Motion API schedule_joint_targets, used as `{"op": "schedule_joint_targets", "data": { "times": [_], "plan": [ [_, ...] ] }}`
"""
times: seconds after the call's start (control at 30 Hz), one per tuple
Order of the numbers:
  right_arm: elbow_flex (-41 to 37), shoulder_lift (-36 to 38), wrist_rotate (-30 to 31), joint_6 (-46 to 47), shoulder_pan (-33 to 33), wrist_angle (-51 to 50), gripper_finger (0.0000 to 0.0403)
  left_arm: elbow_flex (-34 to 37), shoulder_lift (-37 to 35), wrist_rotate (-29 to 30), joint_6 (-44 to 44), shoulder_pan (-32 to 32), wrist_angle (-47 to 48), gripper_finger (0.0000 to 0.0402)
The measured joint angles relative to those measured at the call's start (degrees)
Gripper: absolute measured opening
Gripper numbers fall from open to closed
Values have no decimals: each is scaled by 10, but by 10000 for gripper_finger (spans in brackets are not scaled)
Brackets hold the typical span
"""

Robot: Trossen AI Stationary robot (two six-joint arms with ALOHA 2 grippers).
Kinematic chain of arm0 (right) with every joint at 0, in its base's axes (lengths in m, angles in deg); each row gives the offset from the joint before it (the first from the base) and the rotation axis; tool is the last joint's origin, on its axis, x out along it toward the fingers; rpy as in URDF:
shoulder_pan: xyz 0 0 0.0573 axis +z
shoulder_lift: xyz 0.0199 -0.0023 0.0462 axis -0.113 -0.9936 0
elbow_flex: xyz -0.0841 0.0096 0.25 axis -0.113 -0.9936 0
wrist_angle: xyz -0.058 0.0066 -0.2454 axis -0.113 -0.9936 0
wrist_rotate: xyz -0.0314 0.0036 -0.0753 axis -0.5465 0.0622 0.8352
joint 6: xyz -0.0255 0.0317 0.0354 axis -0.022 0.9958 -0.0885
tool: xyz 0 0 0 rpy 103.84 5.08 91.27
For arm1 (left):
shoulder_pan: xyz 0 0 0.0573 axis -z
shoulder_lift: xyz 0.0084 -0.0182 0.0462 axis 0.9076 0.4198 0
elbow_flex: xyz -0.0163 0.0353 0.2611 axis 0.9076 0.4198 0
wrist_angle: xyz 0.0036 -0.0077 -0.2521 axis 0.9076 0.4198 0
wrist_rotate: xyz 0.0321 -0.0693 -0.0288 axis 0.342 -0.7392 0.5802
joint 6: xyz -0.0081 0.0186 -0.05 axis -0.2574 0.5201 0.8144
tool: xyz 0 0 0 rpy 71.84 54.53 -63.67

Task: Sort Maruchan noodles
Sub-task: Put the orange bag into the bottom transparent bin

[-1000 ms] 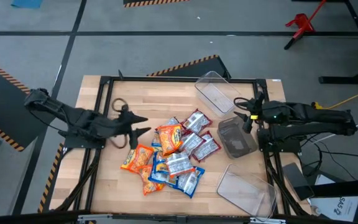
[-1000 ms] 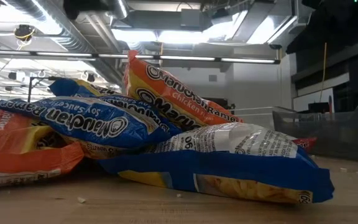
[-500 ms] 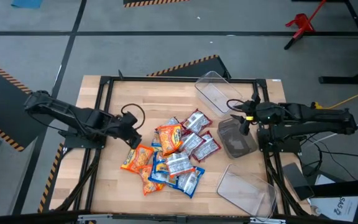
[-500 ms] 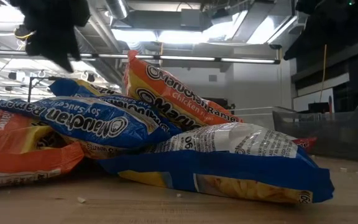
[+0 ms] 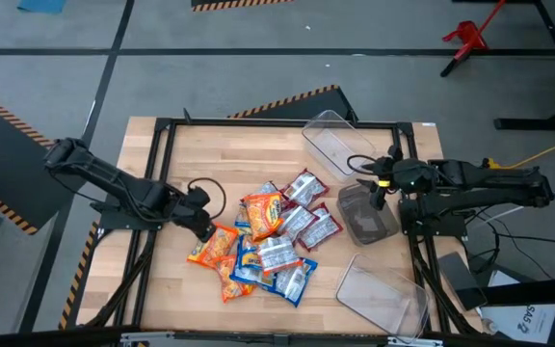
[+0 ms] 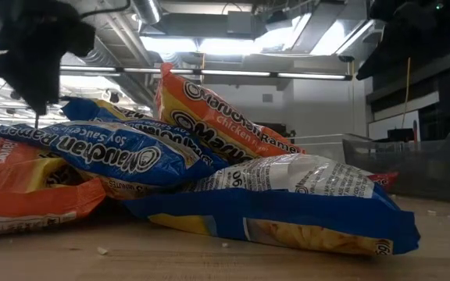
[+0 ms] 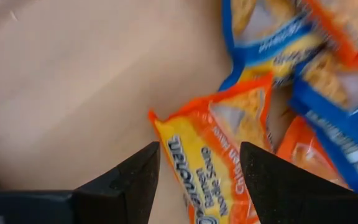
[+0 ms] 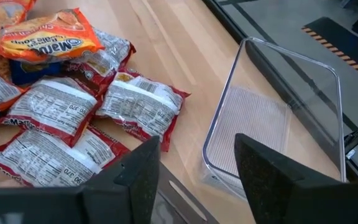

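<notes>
The Maruchan noodle packets, orange, blue and red, lie heaped on the middle of the wooden table. My left gripper points down, open, over the pile's left edge. In the left wrist view its fingers stand on either side of the end of an orange packet, which lies flat at the pile's near left. In the low view the left gripper hangs just above a blue packet. My right gripper is open and empty over the far end of the dark grey tub.
A clear tub stands at the far right and shows in the right wrist view. Another clear tub stands at the near right. Red packets lie on the pile's right side. Bare wood lies left of the pile.
My left gripper has swung from level to pointing down and has come toward the near edge and down onto the pile's left edge, dropping into the low view. The packets have kept still.
</notes>
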Motion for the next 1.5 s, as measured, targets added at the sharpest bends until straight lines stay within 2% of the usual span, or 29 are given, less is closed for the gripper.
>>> {"op": "schedule_joint_targets", "data": {
  "times": [0.17, 0.27, 0.43, 0.7, 0.9, 0.97, 1.1, 1.43, 1.5],
  "plan": [
    [0, -9, -1, 0, 0, -2, 261, 45, 1, -21, 47, 8, -29, 232],
    [0, -13, -24, 0, 0, -3, 299, 72, -1, -21, 77, 15, -58, 246],
    [0, -30, -45, 10, 0, -4, 340, 121, -1, -21, 118, 28, -155, 263],
    [0, -69, -48, 10, 0, -4, 351, 190, 8, -23, 171, 46, -248, 265],
    [0, -97, -71, 10, 0, -4, 351, 251, 11, -23, 199, 48, -423, 263],
    [0, -104, -69, 10, 0, -4, 351, 259, 11, -20, 224, 49, -443, 257],
    [0, -115, -56, 10, 0, -3, 351, 263, 11, -19, 240, 48, -440, 218],
    [0, -116, -54, 10, 0, -3, 351, 264, 11, -3, 256, 48, -448, 39],
    [0, -116, -54, 10, 0, -2, 351, 264, 2, -3, 259, 48, -447, 20]
  ]
}}
